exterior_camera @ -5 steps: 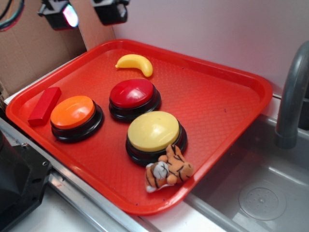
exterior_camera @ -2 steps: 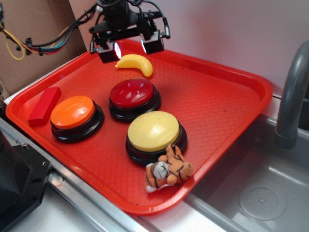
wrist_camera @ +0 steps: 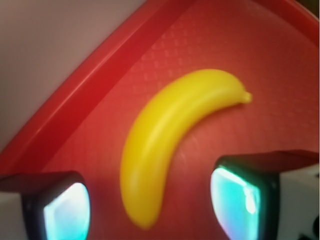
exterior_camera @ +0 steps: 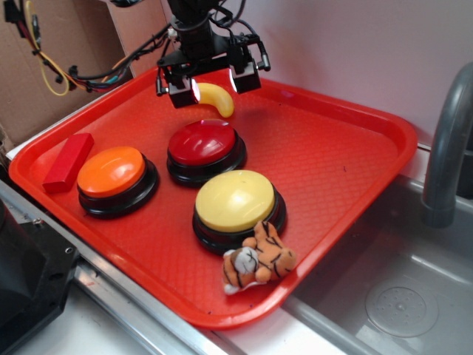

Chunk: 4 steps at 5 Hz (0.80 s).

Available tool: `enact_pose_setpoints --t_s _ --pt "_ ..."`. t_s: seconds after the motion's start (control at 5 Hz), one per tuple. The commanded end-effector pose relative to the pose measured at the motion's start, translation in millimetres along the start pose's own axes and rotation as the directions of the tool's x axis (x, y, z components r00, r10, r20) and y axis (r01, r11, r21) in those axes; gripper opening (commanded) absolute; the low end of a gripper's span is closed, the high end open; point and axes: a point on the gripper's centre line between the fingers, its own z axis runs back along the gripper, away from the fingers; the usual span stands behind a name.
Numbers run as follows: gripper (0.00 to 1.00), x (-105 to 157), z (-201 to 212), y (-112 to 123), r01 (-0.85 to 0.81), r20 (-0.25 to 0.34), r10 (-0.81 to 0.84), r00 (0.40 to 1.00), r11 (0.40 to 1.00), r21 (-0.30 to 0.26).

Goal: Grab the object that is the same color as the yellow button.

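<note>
Step in hand: approach to the grasp. The black claw (exterior_camera: pixel 208 83) is hanging over the small glossy yellow plastic toy banana (exterior_camera: pixel 215 98), jaws spread wide, one finger pad (wrist_camera: pixel 65 207) to each side of the fruit and neither touching it.

Location of target: the banana is lying flat at the far side of the red plastic tray (exterior_camera: pixel 347 148), near the rim, just behind the red-domed push-button (exterior_camera: pixel 205 144). The pale-yellow domed button (exterior_camera: pixel 235 201) is sitting nearer the front.

Next move, as judged: descending further, then closing across the banana's narrow width.

Arm pose: reaching in from the far edge, wrist pointing steeply down.
</note>
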Motion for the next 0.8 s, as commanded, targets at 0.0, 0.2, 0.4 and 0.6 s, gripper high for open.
enact_pose_setpoints --t_s 0.0,0.2,0.4,0.6 --pt "1.00 28.2 -2.1 8.6 -0.046 0.023 0.047 0.999 0.998 -0.036" --pt "0.00 28.3 -5.5 8.8 -0.032 -0.017 0.032 0.999 0.999 -0.033" --pt "0.00 29.0 -2.4 7.9 -0.011 -0.010 0.011 1.000 1.000 -0.017" --pt "0.00 30.7 3.2 4.2 0.072 -0.054 -0.072 0.996 0.997 0.000"
